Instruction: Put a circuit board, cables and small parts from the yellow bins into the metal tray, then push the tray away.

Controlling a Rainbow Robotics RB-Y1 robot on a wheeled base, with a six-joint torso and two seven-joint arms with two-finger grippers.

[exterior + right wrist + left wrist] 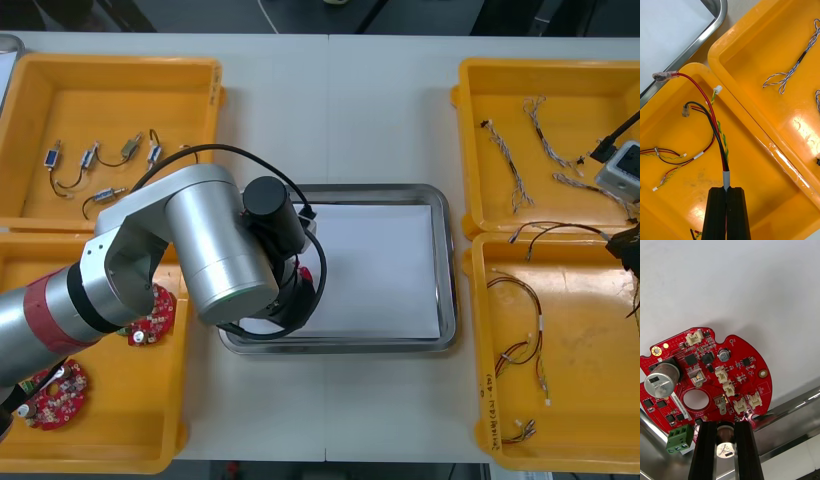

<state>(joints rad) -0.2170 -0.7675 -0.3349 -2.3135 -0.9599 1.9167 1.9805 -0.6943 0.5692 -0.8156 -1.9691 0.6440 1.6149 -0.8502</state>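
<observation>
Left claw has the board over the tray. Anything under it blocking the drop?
Nothing visible. The left claw holds the circuit board over the near left corner of the metal tray, whose white inside is bare beneath it; part of the board sits above the rim. The right claw grips a cable over its yellow bin.

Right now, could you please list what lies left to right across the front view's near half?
near-left yellow bin with red circuit boards → left arm, left claw gripping a circuit board → metal tray → near-right yellow bin, right claw gripping a cable
</observation>
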